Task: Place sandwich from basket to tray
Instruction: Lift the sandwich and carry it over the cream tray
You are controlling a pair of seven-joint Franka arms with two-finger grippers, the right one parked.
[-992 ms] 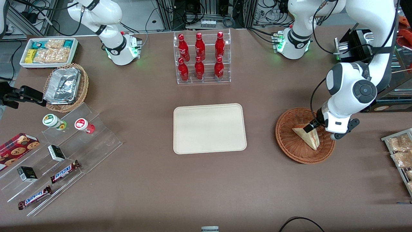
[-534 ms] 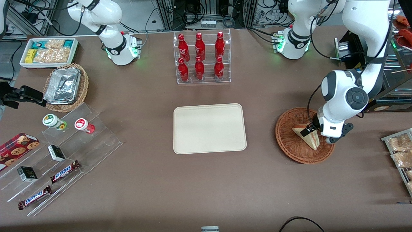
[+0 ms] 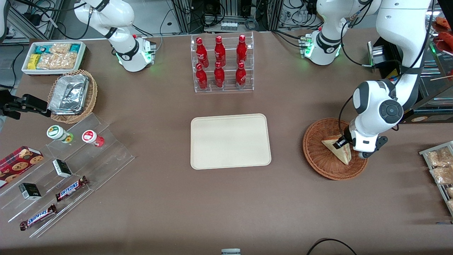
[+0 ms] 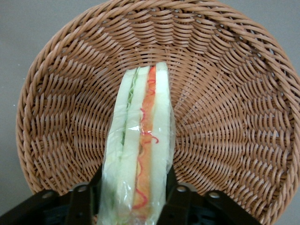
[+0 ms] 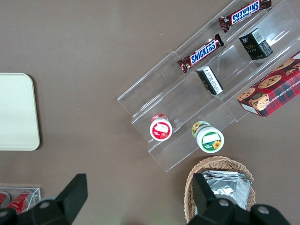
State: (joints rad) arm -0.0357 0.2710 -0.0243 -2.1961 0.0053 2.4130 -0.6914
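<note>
The sandwich [image 3: 339, 151] [image 4: 140, 131], a plastic-wrapped wedge of white bread with red and green filling, lies in the reddish-brown wicker basket [image 3: 315, 157] [image 4: 225, 93] toward the working arm's end of the table. My left gripper [image 3: 342, 143] [image 4: 135, 180] is down in the basket, at the sandwich end farther from the front camera. Its black fingers [image 4: 174, 199] press against both bread faces, shut on the sandwich. The sandwich still rests on the wicker. The cream tray [image 3: 230, 141] [image 5: 16, 112] lies bare at the table's middle.
An acrylic rack of red bottles [image 3: 221, 63] stands farther from the front camera than the tray. A wire rack of snack bags [image 3: 440, 166] sits at the working arm's table edge. A foil-tray basket [image 3: 72, 95], a snack bin [image 3: 53, 56] and an acrylic shelf with candy [image 3: 63, 177] lie toward the parked arm's end.
The left arm has come down lower into the basket, and its gripper now sits around the sandwich's upper end. The sandwich has not moved.
</note>
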